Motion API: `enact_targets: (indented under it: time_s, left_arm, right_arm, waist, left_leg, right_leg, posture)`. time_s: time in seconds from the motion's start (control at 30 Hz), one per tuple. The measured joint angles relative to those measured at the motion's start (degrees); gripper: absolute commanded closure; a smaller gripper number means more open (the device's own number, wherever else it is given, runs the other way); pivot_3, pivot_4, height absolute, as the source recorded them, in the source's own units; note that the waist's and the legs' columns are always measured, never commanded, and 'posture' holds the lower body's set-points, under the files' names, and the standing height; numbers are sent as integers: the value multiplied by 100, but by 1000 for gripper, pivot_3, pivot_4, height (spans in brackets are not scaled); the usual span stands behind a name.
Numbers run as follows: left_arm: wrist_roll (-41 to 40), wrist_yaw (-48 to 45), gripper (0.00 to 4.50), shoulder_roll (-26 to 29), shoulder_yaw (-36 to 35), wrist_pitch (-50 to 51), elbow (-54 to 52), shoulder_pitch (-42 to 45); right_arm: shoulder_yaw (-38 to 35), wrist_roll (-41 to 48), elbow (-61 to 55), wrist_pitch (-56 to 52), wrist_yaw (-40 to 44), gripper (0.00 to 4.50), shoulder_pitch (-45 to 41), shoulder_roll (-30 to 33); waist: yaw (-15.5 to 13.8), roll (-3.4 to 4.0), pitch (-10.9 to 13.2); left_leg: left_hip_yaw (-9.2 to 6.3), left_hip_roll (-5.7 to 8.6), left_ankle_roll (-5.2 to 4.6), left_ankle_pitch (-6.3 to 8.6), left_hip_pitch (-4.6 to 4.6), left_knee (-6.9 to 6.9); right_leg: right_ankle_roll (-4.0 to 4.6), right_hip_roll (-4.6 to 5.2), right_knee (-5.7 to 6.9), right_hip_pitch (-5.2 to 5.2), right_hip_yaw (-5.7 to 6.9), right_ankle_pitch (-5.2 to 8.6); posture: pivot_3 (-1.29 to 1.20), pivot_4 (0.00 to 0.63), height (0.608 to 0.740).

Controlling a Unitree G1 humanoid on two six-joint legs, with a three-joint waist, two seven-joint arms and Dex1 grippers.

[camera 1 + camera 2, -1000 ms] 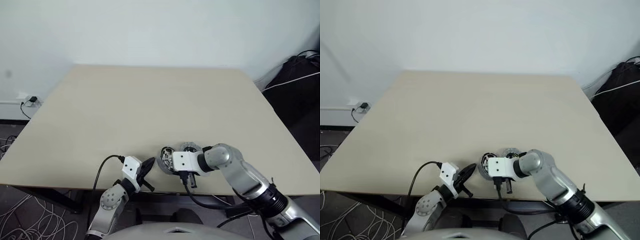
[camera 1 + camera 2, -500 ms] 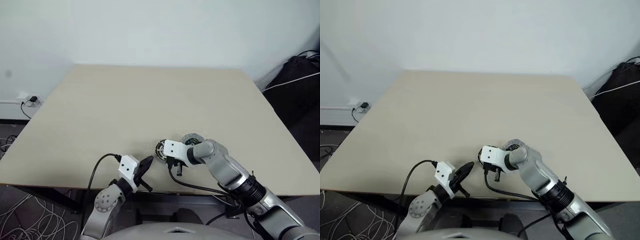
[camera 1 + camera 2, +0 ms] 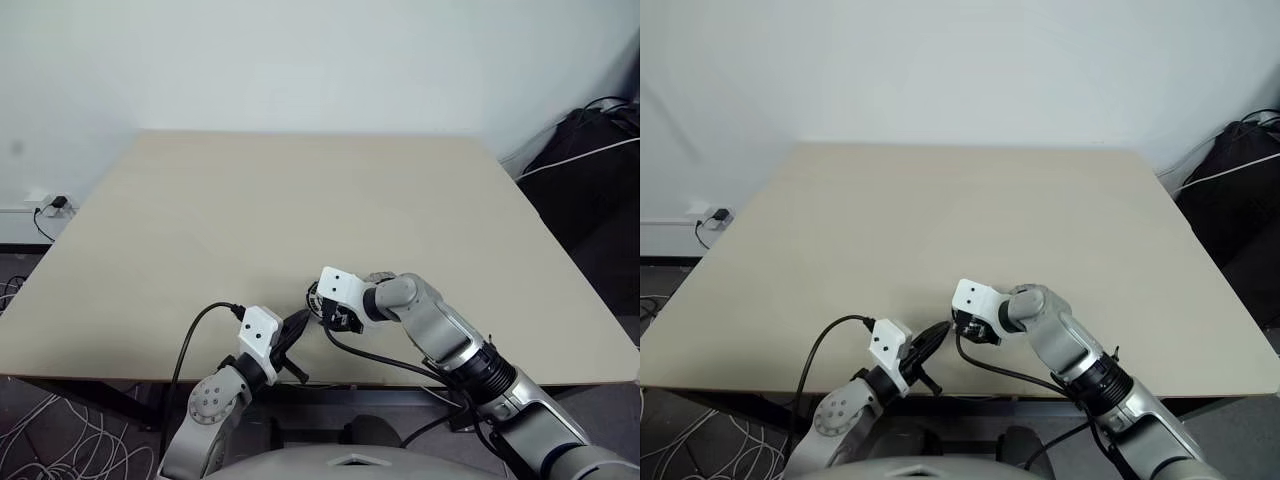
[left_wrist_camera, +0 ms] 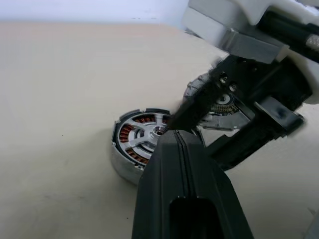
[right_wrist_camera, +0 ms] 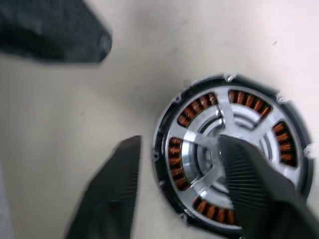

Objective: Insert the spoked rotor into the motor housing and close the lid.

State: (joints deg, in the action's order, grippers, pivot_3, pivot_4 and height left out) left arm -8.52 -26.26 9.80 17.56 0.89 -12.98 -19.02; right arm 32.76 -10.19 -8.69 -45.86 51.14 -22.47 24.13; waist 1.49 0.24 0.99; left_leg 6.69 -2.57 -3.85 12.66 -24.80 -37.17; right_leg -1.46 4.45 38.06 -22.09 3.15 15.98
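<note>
The motor housing point(image 5: 197, 106) lies flat near the table's front edge, its copper windings showing. The silver spoked rotor point(image 5: 199, 144) sits inside it. My right gripper point(image 5: 179, 144) points down at it and is open. One finger point(image 5: 112, 194) stands outside the housing's rim and the other finger point(image 5: 251, 181) is over the rotor's hub. My left gripper point(image 4: 174, 135) is shut and empty, level, just beside the housing point(image 4: 142, 144) on its near left side. The silvery lid point(image 4: 222, 104) lies behind the right gripper's fingers.
The beige table point(image 3: 300, 200) stretches far and wide beyond the parts. Its front edge point(image 3: 130, 378) runs just below both grippers. A black cable point(image 3: 195, 335) loops off the left wrist. A dark bag point(image 3: 590, 150) sits off the table's right side.
My right gripper has swung left and away from the table's edge, over the housing, and its fingers have spread apart. The left gripper stays shut, about where it was.
</note>
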Motion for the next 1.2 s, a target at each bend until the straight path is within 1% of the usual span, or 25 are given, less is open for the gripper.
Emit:
enact_targets:
  time_s: [0.23, 0.27, 0.3, 0.47, 0.5, 0.57, 0.63, 0.7, 0.77, 0.83, 0.93, 1.03, 1.1, 1.2]
  left_arm:
    - [-57, -25, 4500, 87, 44, 103, -72, -33]
    - [-57, -33, 4500, 112, 54, 112, -76, -41]
    - [-59, -40, 4500, 132, 51, 117, -90, -48]
    - [-59, -94, 4500, 361, 30, 116, -379, -264]
    - [-58, -94, 4500, 398, 12, 116, -401, -305]
    - [-56, -89, 4500, 463, -43, 115, -462, -408]
    - [-53, -88, 4500, 526, -71, 106, -548, -474]
    - [-52, -86, 4500, 575, -112, 98, -590, -538]
    - [-48, -83, 4500, 611, -139, 90, -618, -598]
    - [-24, -65, 4500, 613, -132, 76, -621, -614]
    - [73, 10, 4500, 564, -100, 5, -623, -557]
    - [80, 13, 4500, 551, -52, 0, -633, -482]
    - [78, 5, 4500, 555, -19, 20, -637, -426]
    - [66, -3, 4500, 576, -21, 52, -663, -392]
  right_arm:
    - [-367, 232, -120, 27, -400, 1870, -292, -341]
    - [-422, 258, -121, 28, -499, 2258, -326, -406]
    - [-472, 282, -123, 28, -570, 2442, -330, -461]
    - [-811, 379, -148, 42, -1098, 4169, -327, -697]
    - [-896, 380, -148, 50, -1202, 4416, -323, -717]
    - [-1113, 383, -171, 95, -1424, 4464, -295, -755]
    - [-1314, 337, -317, 346, -1719, 4464, -116, -657]
    - [-1492, 193, -474, 635, -2025, 4464, 170, -430]
    - [-1661, -85, -653, 948, -2353, 4464, 618, -19]
    - [-1867, -231, -747, 1045, -2569, 4464, 988, 177]
    - [-2229, -577, -1081, 1039, -3070, 4464, 1730, 316]
    - [-2468, -970, -1443, 844, -3499, 4464, 2392, 325]
    - [-2458, -1136, -1626, 638, -3568, 4464, 2785, 321]
    - [-2334, -1223, -1736, 396, -3487, 4464, 3163, 325]
  waist:
    - [-18, 2, 2]
    - [-22, 2, 2]
    - [-26, 2, 2]
    - [-11, 4, 2]
    - [-13, 4, 2]
    - [-16, 4, 2]
    - [-30, 4, 1]
    - [-47, 5, 2]
    - [-68, 6, 2]
    - [-66, 6, 2]
    - [-74, 9, 0]
    - [-74, 14, -3]
    - [-67, 13, -3]
    - [-37, 12, -2]
  left_leg:
    - [0, 0, 0, 0, -6, 2]
    - [0, 0, 0, 0, -11, 2]
    - [0, 0, 0, 0, -15, 2]
    - [5, 0, 3, -2, -37, 3]
    - [6, 0, 3, -2, -40, 3]
    - [7, 0, 3, -2, -42, 3]
    - [8, 0, 3, -2, -46, 4]
    - [12, 2, 3, -1, -50, 4]
    - [19, 3, 2, -1, -54, 5]
    - [25, 3, 2, -1, -54, 5]
    - [23, -1, 2, -2, -53, 5]
    - [23, -2, 2, -2, -48, 5]
    - [23, -2, 2, -1, -39, 4]
    - [23, -2, 1, -1, -30, 4]
  right_leg:
    - [0, 0, -3, -6, 1, 0]
    - [0, 0, -4, -10, 0, 0]
    - [0, 0, -4, -14, 0, 0]
    - [0, 0, -3, -42, -11, 0]
    - [0, 0, -3, -44, -12, 0]
    - [0, 1, -4, -46, -12, 0]
    - [0, 4, -9, -46, -12, 0]
    - [-1, 8, -13, -47, -12, 0]
    - [-1, 7, -19, -53, -11, 1]
    - [-2, 6, -16, -56, -12, 1]
    - [-3, 0, -14, -56, -12, 1]
    - [-5, -4, -10, -53, -11, 2]
    - [-7, -7, -9, -44, -12, 3]
    - [-37, -7, -8, -37, -16, 18]
  posture:
    - [0, 0, 740]
    - [0, 0, 740]
    - [0, 0, 740]
    - [0, 0, 740]
    - [0, 0, 740]
    - [0, 0, 740]
    - [0, 0, 740]
    - [0, 0, 740]
    - [0, 0, 740]
    - [0, 0, 740]
    - [0, 0, 740]
    - [0, 0, 740]
    - [0, 0, 740]
    - [0, 0, 740]
